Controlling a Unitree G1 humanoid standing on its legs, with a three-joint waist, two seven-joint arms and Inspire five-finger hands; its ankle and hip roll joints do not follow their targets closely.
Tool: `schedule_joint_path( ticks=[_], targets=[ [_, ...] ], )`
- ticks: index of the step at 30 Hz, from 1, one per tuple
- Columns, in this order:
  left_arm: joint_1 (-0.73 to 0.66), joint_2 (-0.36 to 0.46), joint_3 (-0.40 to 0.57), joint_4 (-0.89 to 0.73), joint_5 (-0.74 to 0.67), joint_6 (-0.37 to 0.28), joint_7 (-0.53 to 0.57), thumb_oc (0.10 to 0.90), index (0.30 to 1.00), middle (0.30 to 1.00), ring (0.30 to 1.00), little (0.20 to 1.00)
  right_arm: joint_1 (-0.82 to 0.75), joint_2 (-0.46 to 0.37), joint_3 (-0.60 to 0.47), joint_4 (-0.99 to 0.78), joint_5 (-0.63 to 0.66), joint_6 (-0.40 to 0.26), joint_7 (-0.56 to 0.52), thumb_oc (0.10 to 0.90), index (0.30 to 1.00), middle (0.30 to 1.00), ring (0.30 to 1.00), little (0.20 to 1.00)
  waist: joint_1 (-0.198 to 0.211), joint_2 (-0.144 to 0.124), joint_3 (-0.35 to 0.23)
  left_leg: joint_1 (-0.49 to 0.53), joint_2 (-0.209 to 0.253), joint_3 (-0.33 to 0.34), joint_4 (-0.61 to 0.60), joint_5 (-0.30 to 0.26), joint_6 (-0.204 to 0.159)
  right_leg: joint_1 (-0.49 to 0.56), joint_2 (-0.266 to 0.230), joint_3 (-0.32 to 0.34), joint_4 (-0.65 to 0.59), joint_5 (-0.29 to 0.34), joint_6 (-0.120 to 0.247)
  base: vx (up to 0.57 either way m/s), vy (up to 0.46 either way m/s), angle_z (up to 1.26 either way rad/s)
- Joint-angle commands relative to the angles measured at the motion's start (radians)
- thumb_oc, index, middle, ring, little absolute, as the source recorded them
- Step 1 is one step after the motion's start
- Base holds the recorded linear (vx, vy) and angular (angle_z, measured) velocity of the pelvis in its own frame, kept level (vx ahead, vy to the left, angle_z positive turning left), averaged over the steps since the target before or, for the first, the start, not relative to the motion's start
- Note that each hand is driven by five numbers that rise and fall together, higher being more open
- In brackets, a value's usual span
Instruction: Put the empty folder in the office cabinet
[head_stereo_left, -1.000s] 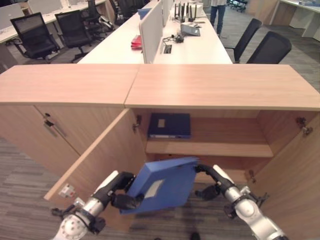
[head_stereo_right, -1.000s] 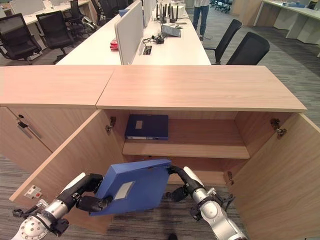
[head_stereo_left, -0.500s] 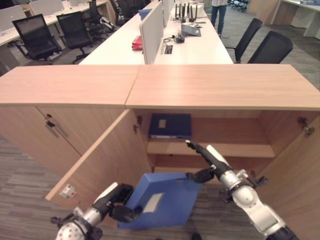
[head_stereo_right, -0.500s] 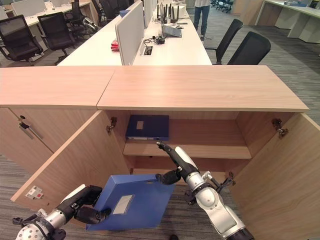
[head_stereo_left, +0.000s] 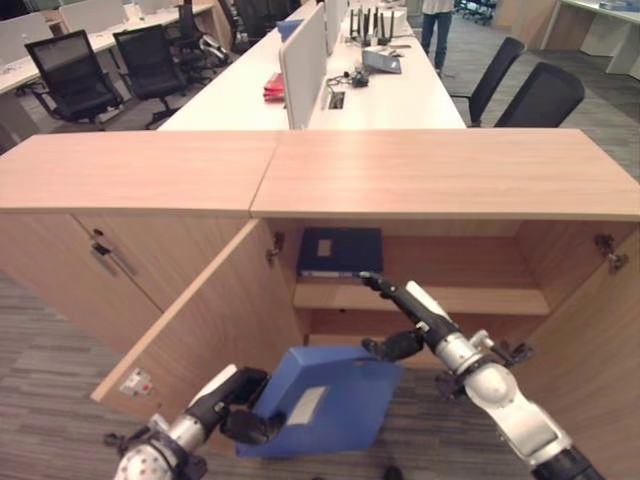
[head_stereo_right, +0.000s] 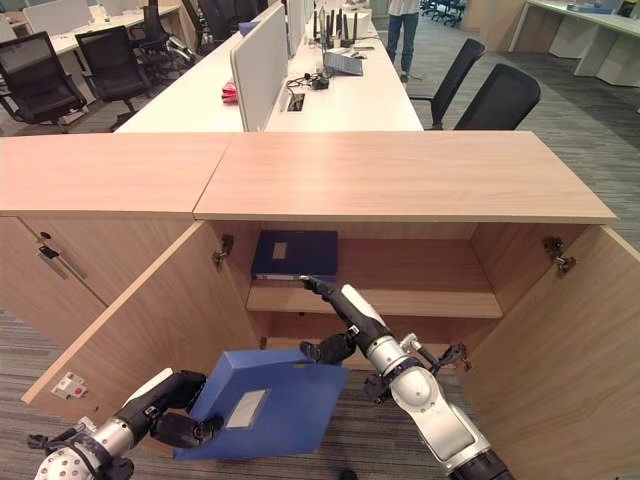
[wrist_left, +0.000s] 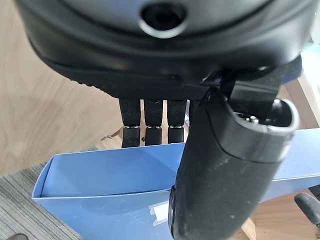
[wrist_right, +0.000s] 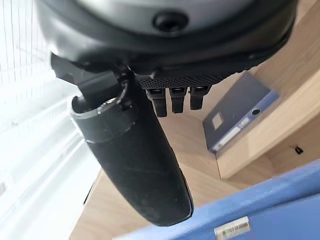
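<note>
Left robot hand (head_stereo_left: 240, 400), lower left of frame, fingers and thumb clamped on the light blue folder (head_stereo_left: 325, 400), low before the open cabinet (head_stereo_left: 450, 180). Left wrist view adds fingers behind the folder's top edge, thumb in front. Right robot hand (head_stereo_left: 405, 315), centre, fingers straight, empty, above the folder's upper right corner, reaching toward the shelf (head_stereo_left: 420, 297) with a dark blue folder (head_stereo_left: 340, 250).

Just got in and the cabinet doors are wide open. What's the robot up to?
It is filing a folder. The left robot hand grips the blue folder low in front of the open office cabinet. The right robot hand, fingers straight, reaches toward the shelf, where a dark blue binder already lies flat. The folder is not yet inside.
</note>
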Motion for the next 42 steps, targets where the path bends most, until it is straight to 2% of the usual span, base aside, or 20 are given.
schedule_joint_path(
  ticks=[1, 8, 11, 19, 31, 39, 42],
  targets=[
    [-0.09, -0.003, 0.092, -0.061, 0.027, -0.115, 0.052, 0.4, 0.3, 0.3, 0.3, 0.3, -0.137, -0.011, 0.008, -0.102, 0.058, -0.092, 0.008, 0.8, 0.9, 0.9, 0.9, 0.9, 0.017, -0.019, -0.049, -0.001, 0.004, -0.019, -0.002, -0.096, -0.006, 0.054, -0.033, -0.004, 0.008, -0.146, 0.071, 0.0, 0.0, 0.0],
    [-0.117, 0.003, 0.132, -0.005, 0.122, -0.127, 0.087, 0.4, 0.3, 0.3, 0.3, 0.3, -0.155, -0.05, -0.024, -0.111, 0.062, -0.095, 0.021, 0.8, 0.9, 0.9, 0.9, 0.9, 0.02, -0.024, -0.055, -0.002, 0.005, -0.018, -0.002, -0.095, -0.009, 0.054, -0.033, -0.007, 0.008, -0.146, 0.072, 0.0, 0.0, 0.0],
    [-0.172, 0.018, 0.143, 0.083, 0.205, -0.129, 0.125, 0.4, 0.3, 0.3, 0.3, 0.3, -0.194, -0.085, -0.063, -0.106, 0.087, -0.101, 0.009, 0.8, 0.9, 0.9, 0.9, 0.9, 0.021, -0.027, -0.063, 0.0, 0.006, -0.013, -0.002, -0.093, -0.012, 0.053, -0.033, -0.005, 0.008, -0.144, 0.073, 0.0, 0.0, 0.0],
    [-0.219, 0.027, 0.175, 0.104, 0.244, -0.132, 0.166, 0.4, 0.3, 0.3, 0.3, 0.3, -0.23, -0.135, -0.088, -0.113, 0.084, -0.104, 0.007, 0.8, 0.9, 0.9, 0.9, 0.9, 0.022, -0.03, -0.07, 0.001, 0.007, -0.009, -0.002, -0.094, -0.015, 0.053, -0.033, -0.002, 0.008, -0.144, 0.073, 0.0, 0.0, 0.0],
    [-0.239, 0.022, 0.197, -0.039, 0.137, -0.155, 0.16, 0.4, 0.3, 0.3, 0.3, 0.3, -0.281, -0.127, -0.028, -0.071, 0.092, -0.09, 0.044, 0.8, 0.9, 0.9, 0.9, 0.9, 0.029, -0.034, -0.071, 0.003, 0.007, -0.014, -0.002, -0.094, -0.016, 0.056, -0.032, -0.004, 0.008, -0.144, 0.07, 0.0, 0.0, 0.0],
    [-0.266, 0.041, 0.202, -0.123, 0.039, -0.177, 0.123, 0.4, 0.3, 0.3, 0.3, 0.3, -0.317, -0.142, 0.06, -0.036, 0.166, -0.072, 0.142, 0.8, 0.9, 0.9, 0.9, 0.9, 0.033, -0.04, -0.073, 0.001, 0.008, -0.02, -0.002, -0.092, -0.019, 0.059, -0.033, -0.007, 0.008, -0.145, 0.07, 0.0, 0.0, 0.0],
    [-0.288, 0.08, 0.191, -0.19, -0.023, -0.193, 0.085, 0.4, 0.3, 0.3, 0.3, 0.3, -0.364, -0.141, 0.13, -0.008, 0.181, -0.068, 0.192, 0.8, 0.9, 0.9, 0.9, 0.9, 0.036, -0.04, -0.075, 0.002, 0.008, -0.021, -0.002, -0.093, -0.021, 0.06, -0.033, -0.009, 0.008, -0.147, 0.071, 0.0, 0.0, 0.0]
  ],
)
